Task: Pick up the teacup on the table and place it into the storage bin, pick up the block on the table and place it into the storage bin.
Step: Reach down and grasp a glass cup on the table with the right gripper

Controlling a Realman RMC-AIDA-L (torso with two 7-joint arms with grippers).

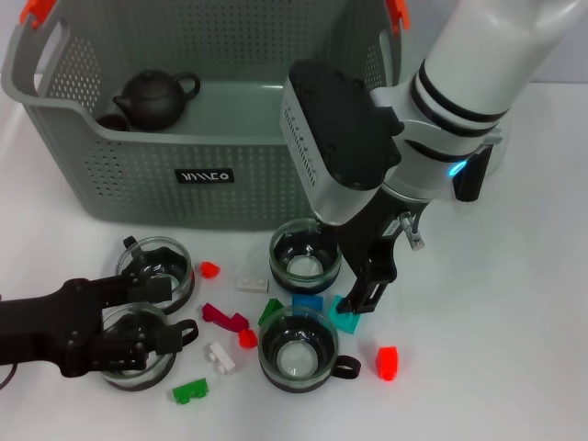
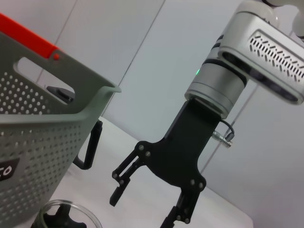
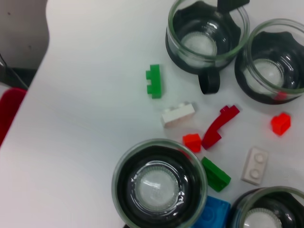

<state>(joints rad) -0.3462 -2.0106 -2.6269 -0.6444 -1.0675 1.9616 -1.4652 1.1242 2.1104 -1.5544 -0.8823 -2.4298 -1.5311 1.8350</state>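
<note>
Right gripper [image 1: 360, 292], black with two fingers, is reaching down to the white table [image 1: 514, 303] with its jaws spread wide, and the small teal plastic block [image 1: 346, 318] is sitting at its fingertips; I cannot tell if the fingers are touching it. Just beside it a blue plastic block [image 1: 308, 302] is lying between two glass teacups with black holders: one teacup [image 1: 304, 255] is standing close to the front wall of the bin, the other teacup [image 1: 298, 349] nearer to the front edge of the table. The large grey perforated plastic storage bin [image 1: 129, 175] is standing at the far side of the table, and a dark brown clay teapot [image 1: 153, 98] is resting inside it, in the left corner. The left gripper [image 1: 152, 317] is lying low at the left front part of the table, its fingers around a third glass teacup [image 1: 138, 347], wide open. A fourth glass teacup [image 1: 156, 267] is standing just behind. Small red, green and white blocks are lying scattered between the cups.
</note>
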